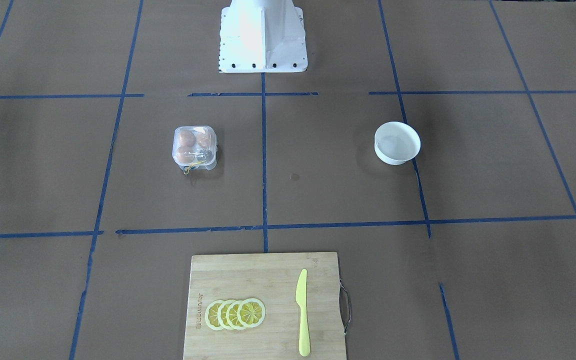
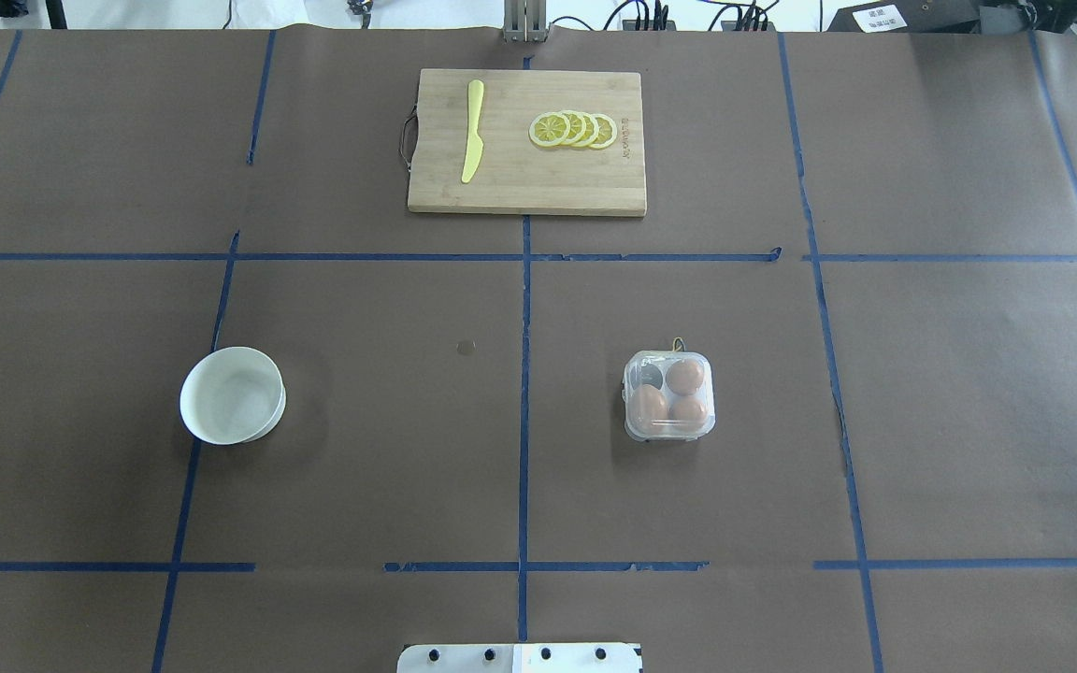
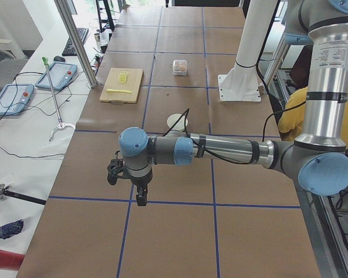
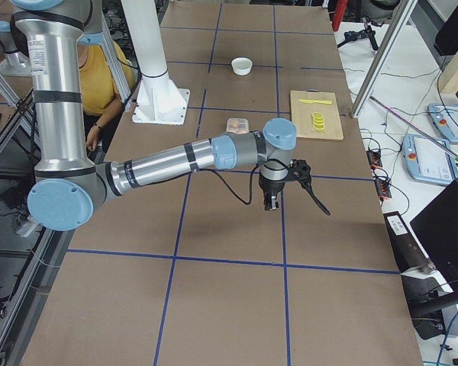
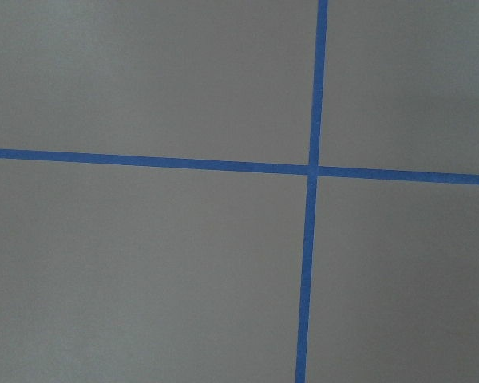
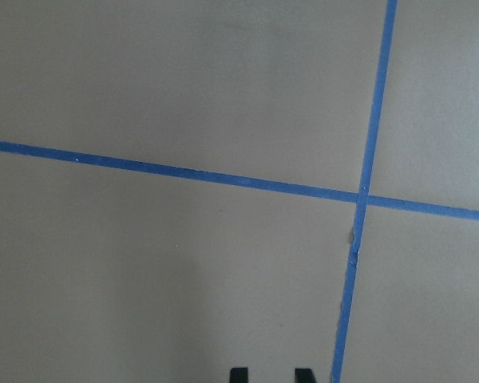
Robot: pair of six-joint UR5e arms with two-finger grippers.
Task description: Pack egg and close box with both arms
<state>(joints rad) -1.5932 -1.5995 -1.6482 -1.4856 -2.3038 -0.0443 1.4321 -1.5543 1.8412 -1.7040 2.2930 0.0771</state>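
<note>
The clear box (image 2: 668,395) sits on the table with its lid down, on the robot's right side. It also shows in the front view (image 1: 194,146). Three brown eggs (image 2: 685,376) lie inside; I cannot tell which is the task's egg. One cell looks dark and empty. A yellow string hangs at the box's far side. My left gripper (image 3: 140,200) hovers over bare table far from the box; I cannot tell its state. My right gripper (image 4: 271,204) hovers over bare table, away from the box. Its fingertips (image 6: 238,375) stand a small gap apart, holding nothing.
A white bowl (image 2: 232,394) stands on the robot's left side. A bamboo cutting board (image 2: 595,192) at the far edge carries a yellow knife (image 2: 472,131) and lemon slices (image 2: 573,129). The white pedestal (image 1: 263,40) stands at the robot's base.
</note>
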